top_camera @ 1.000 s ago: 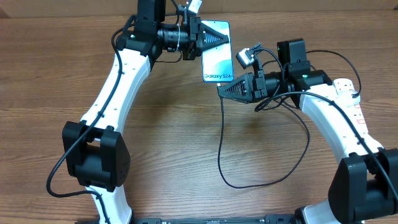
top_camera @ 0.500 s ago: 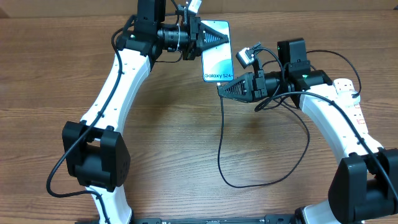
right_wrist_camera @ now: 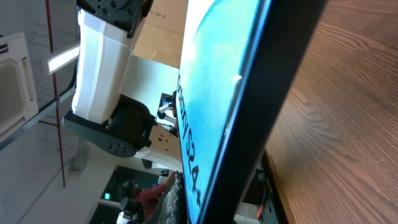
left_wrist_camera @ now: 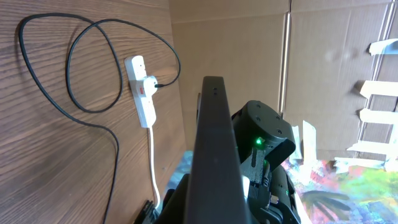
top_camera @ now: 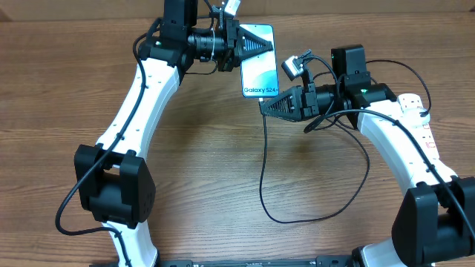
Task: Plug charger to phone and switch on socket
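Left gripper (top_camera: pixel 251 44) is closed, clamping the slim, teal-screened phone (top_camera: pixel 260 70), which juts out ahead of its fingers. Right gripper (top_camera: pixel 266 106), at the phone's "Galaxy S24" end, is pinched on the thin black charger (top_camera: pixel 261 178). The white socket (left_wrist_camera: pixel 142 93) lies well behind it.

Teal phone (top_camera: pixel 260 70), black charger (top_camera: pixel 262 174), white socket (left_wrist_camera: pixel 142 93)

charger (top_camera: pixel 261 178) tip hidden, socket (top_camera: pixel 413 101) partly covered
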